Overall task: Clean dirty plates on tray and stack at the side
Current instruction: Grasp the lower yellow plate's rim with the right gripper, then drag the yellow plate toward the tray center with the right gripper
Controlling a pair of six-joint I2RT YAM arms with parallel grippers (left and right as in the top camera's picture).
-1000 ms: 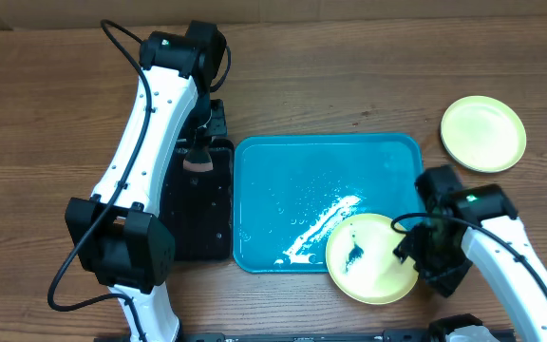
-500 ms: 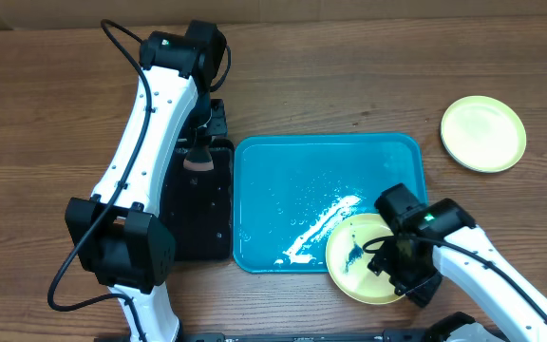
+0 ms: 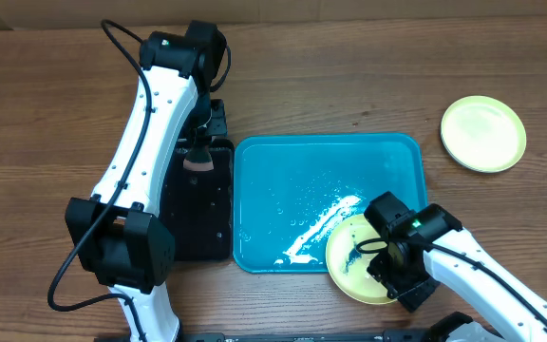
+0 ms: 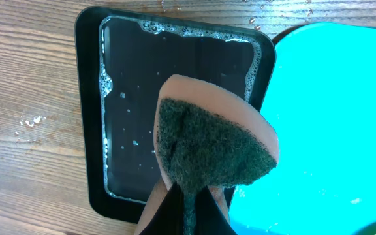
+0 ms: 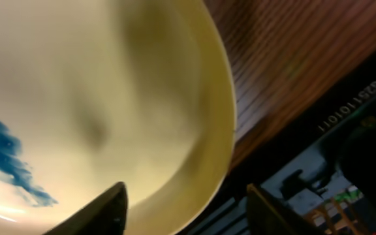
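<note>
Hovering over the near right corner of the tray (image 3: 283,180), the right hand (image 5: 185,190) is holding its fingers (image 5: 103,209) wide apart and is gripping nothing. The rim of the smeared plate (image 3: 343,273) is passing between them in the wrist view, and I cannot tell whether either finger is touching it. That pale yellow-green plate is lying partly on the tray's corner and partly out over the table (image 3: 46,114), and it is showing a dark blue smear (image 5: 8,160) near its middle.

White streaks (image 3: 321,220) are running slantwise across the wet turquoise tray from its near edge past the plate's left side. Just beside the tray's left edge a black tray (image 3: 198,223) is sitting, and soapy water is pooling in it with bubbles along its walls.

Over the far end of that black tray the left hand (image 4: 188,196) is pinching a sponge (image 4: 214,140) tightly between its fingers. The sponge's dark green scouring face is turning toward the wrist camera, with its pinkish backing showing around the edge.

Farthest off, a clean plate (image 3: 482,134) of the same pale colour is resting on the table beyond the tray's far right corner, well apart from it.
</note>
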